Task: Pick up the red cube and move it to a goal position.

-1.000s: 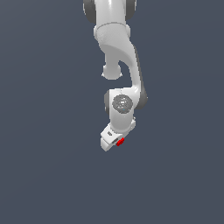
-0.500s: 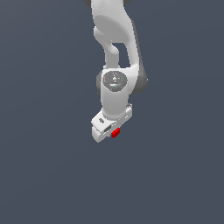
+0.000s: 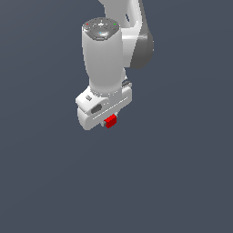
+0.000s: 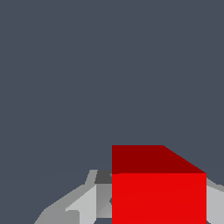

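Hanging under the gripper (image 3: 110, 119), the cube (image 3: 109, 121) shows as a small bright red block at the lower edge of the white hand. Almost all of it shows in the exterior view; little if any is hidden by the hand's body. It sits near the middle of that view, a little toward the exterior view's left, with plain dark grey-blue all around it and nothing touching it from beneath.

Up close in the wrist view, the cube (image 4: 158, 192) fills much of the picture: a bright red flat face with a darker red face slanting away above it. Grey fingers (image 4: 83, 203) flank it, one plainly visible against one side, and a sliver of a second just shows past the opposite edge. The fingers are closed narrow onto the cube, pressed to its sides, so the cube is held between them.

Above the cube in the exterior view, the hand is a pale slab tilted slightly, with a dark oval window on its face. A thick white wrist (image 3: 104, 59) rises from it, capped by a grey disc, and a darker grey joint (image 3: 143, 45) sits toward the exterior view's right. The arm runs off the top edge.
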Motion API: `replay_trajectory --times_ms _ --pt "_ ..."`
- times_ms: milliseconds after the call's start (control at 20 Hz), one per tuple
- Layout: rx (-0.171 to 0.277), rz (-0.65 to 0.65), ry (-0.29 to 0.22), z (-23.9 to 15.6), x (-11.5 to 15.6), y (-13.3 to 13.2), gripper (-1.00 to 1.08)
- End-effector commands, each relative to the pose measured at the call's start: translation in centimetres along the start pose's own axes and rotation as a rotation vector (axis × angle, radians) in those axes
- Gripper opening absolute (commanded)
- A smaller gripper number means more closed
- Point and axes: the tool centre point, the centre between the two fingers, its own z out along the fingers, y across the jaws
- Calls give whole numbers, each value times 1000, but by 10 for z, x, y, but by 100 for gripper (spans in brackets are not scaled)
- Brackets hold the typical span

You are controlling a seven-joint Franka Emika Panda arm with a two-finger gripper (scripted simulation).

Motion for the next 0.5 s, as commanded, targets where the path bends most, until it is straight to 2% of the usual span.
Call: replay_trajectory --times_ms 0,450 --pt "1 0 0 -30 -7 5 -100" --pt "1 -1 1 -129 -29 27 -100"
